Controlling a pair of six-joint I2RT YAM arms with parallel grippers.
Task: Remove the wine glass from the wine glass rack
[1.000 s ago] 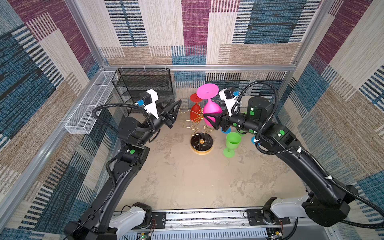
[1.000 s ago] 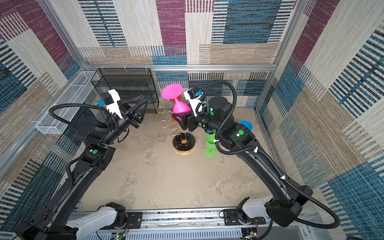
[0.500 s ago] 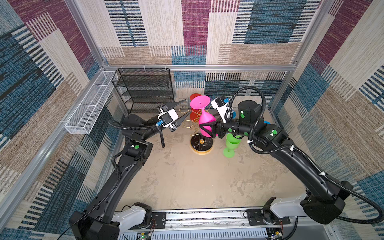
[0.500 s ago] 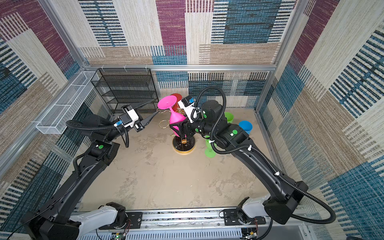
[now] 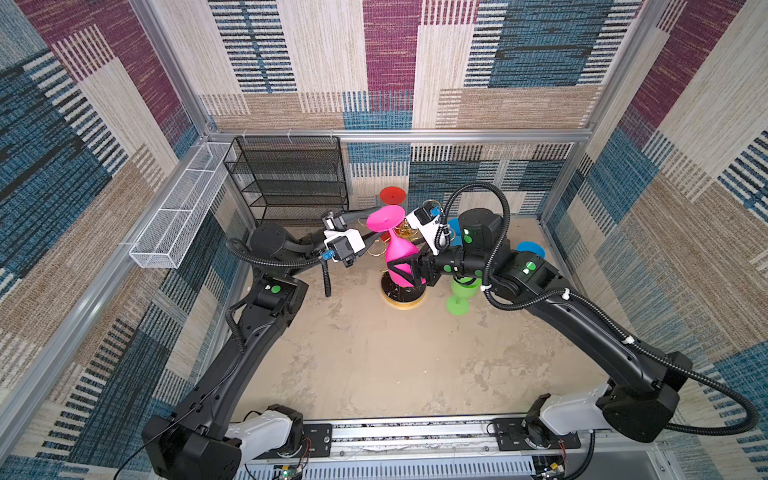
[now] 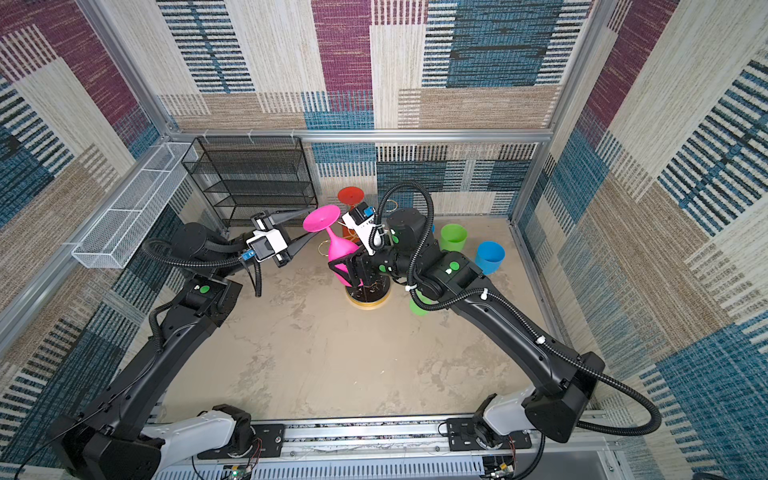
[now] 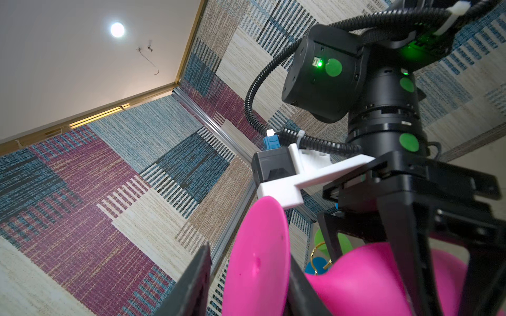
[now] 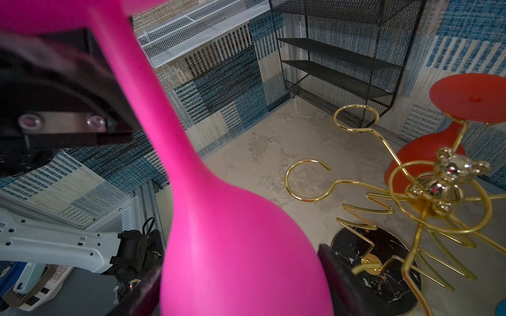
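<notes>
A pink wine glass [image 5: 399,253] [image 6: 340,249] is held upside down, foot up and tilted left. My right gripper [image 5: 405,270] [image 6: 349,270] [image 8: 238,276] is shut on its bowl [image 8: 241,260]. The glass sits just in front of the wine glass rack [image 5: 401,305] [image 6: 368,302], a gold wire stand on a black marbled base [image 8: 383,246], and is apart from its open rings. My left gripper [image 5: 376,222] [image 6: 311,222] [image 7: 249,287] is open and straddles the pink foot [image 7: 257,262]. One finger lies against the foot's underside and the other stands off it. A red wine glass [image 5: 392,194] [image 8: 465,93] hangs on the rack's far side.
A black mesh shelf unit [image 5: 291,178] stands at the back left, with a white mesh basket [image 5: 183,208] on the left wall. A green glass [image 5: 459,297] stands under my right arm. A green cup [image 6: 453,237] and a blue cup [image 6: 490,257] stand at the back right.
My right gripper has carried the pink glass left and down, away from the rack's top. My left gripper has swung in from the left and now straddles the glass's foot.
</notes>
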